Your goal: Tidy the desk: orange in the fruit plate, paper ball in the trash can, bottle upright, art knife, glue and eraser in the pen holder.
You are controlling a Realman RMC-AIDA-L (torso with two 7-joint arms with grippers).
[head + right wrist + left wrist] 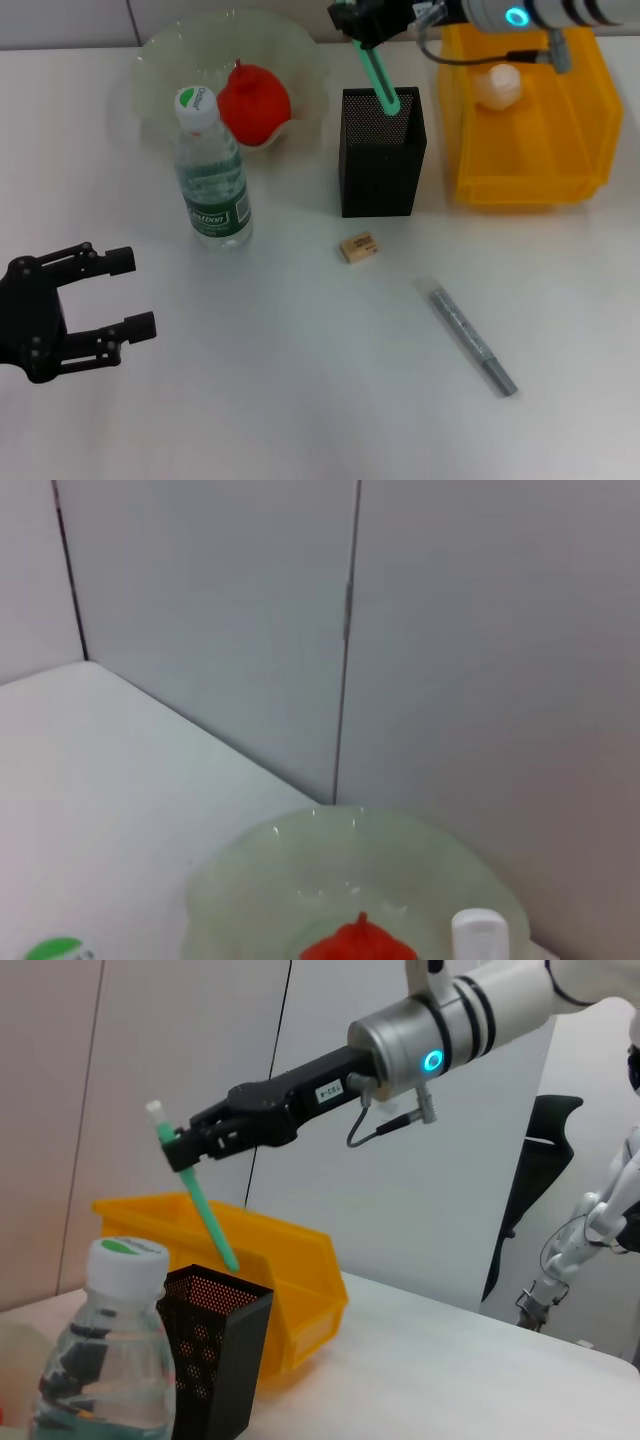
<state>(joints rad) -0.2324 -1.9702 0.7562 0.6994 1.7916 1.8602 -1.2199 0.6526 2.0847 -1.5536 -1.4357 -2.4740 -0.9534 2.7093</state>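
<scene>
My right gripper point(362, 28) is shut on a slim green glue pen point(380, 80) and holds it tilted, with its lower end at the mouth of the black mesh pen holder point(375, 185). The left wrist view shows the same gripper point(180, 1145), pen point(205, 1210) and holder point(215, 1350). A tan eraser point(358, 247) and a grey art knife point(472, 340) lie on the table in front of the holder. The orange point(253, 103) sits in the glass fruit plate point(170, 60). The bottle point(210, 180) stands upright. My left gripper point(137, 293) is open and empty at the front left.
A yellow bin point(590, 120) stands right of the pen holder with a white paper ball point(498, 86) inside. The right wrist view shows the plate point(300, 860), the orange's top point(355, 945) and a grey wall behind the table.
</scene>
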